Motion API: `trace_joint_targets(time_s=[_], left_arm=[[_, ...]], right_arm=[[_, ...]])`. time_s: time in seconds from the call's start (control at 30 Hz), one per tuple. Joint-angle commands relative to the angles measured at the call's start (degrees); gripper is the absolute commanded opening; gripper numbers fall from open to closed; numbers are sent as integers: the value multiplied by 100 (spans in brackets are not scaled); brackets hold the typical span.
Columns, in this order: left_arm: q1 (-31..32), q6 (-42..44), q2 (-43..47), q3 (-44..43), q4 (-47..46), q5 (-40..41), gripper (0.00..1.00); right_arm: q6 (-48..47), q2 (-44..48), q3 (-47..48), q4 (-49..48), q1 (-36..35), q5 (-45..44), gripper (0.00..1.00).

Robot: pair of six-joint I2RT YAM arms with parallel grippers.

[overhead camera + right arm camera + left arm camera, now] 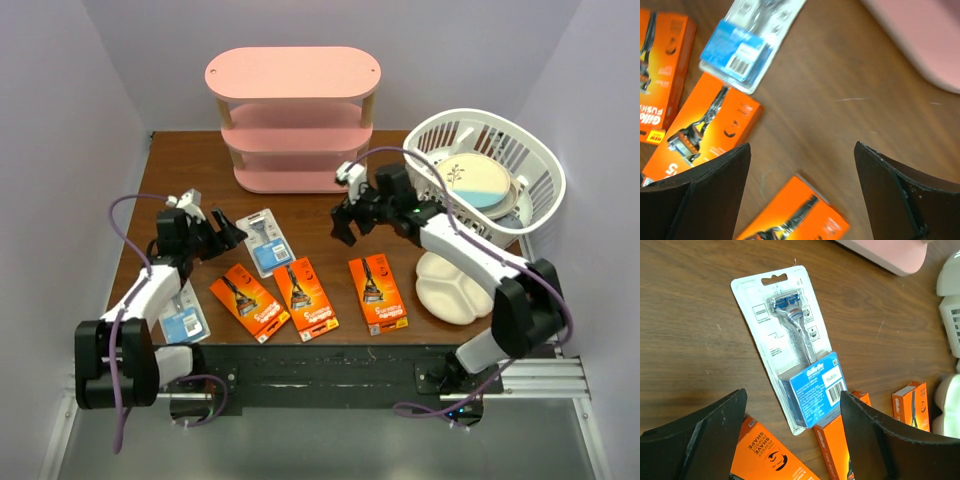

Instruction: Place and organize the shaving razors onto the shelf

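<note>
While both arms hang over the table (170, 160), top view: shelf (292, 75) upper centre, five razor packs (300, 290) flat below it. Spread and empty: left gripper (230, 232), right gripper (345, 230). Left wrist: blister pack (795, 345) mid-frame. Right wrist: orange packs (710, 125) left and bottom, shelf upper right.

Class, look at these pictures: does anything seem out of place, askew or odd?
Nothing looks spilled or damaged. All five razor packs lie on the table at differing angles, none visible on the pink shelf. One blister pack sits apart, beside the left arm.
</note>
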State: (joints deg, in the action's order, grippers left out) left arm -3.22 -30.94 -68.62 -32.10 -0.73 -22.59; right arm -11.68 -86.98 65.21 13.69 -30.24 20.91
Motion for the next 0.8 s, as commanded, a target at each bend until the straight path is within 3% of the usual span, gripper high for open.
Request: trace_joint_targets(time_s=[0.0, 0.17, 0.37, 0.57, 0.6, 0.7, 0.77], left_arm=[[50, 44, -388, -358, -305, -246, 79], [234, 289, -1197, -1183, -103, -115, 74], [278, 2168, -1602, -2291, 1056, -438, 70], [278, 5409, -1391, -3099, 2514, -2265, 75], [487, 6380, -1434, -3405, 3073, -2372, 76], [839, 8192, -1786, -3881, 4234, -2233, 74], [1007, 8559, -1918, -3857, 4362, -2040, 74]], right_arm=[[-9, -512, 658, -25, -446, 397, 88], [-10, -882, 1151, 72, -623, 283, 87], [-308, -680, 1398, 300, -597, -43, 88], [-642, -381, 1161, 371, -404, -34, 88], [-625, -390, 1135, 345, -326, -34, 88], [-668, -478, 1047, 318, -158, 150, 89], [-739, -521, 959, 283, -114, 238, 88]])
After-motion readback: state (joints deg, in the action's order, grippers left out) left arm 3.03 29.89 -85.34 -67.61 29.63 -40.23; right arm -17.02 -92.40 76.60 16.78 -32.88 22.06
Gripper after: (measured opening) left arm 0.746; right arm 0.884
